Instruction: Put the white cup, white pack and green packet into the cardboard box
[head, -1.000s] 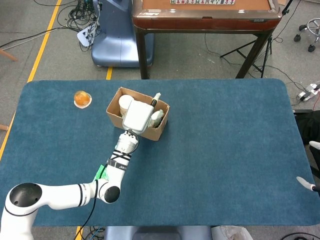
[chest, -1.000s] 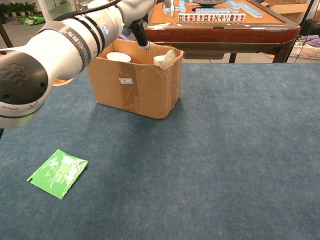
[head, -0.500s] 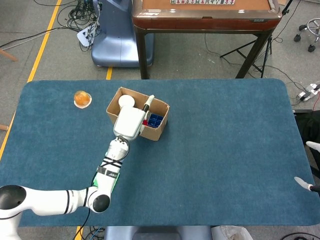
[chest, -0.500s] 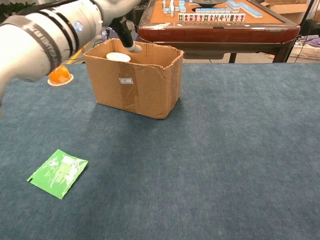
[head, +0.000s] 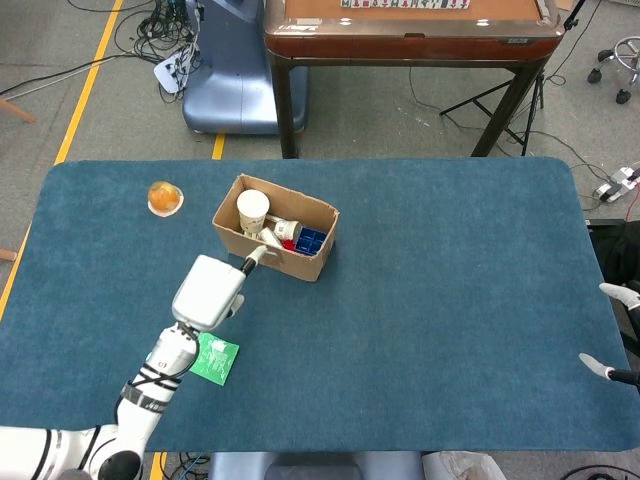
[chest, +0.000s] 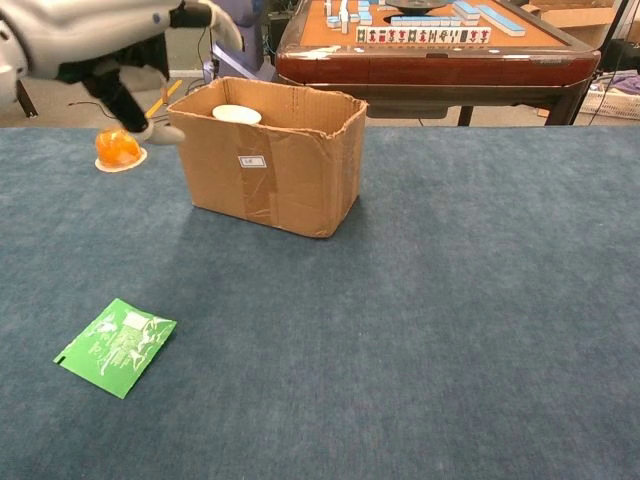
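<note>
Cardboard box (chest: 272, 170); small unreadable label (chest: 252, 161)

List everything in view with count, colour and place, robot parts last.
cardboard box: one, brown, left-centre of the table.
white cup: one, white, upright inside the box.
white pack: one, white, lying in the box beside the cup.
green packet: one, green, flat on the table near its front left.
orange item: one, left of the box.
table: one, blue cloth.
left robot hand: one, white, empty above the table by the box.
right robot hand: only white fingertips show at the right edge.
</note>
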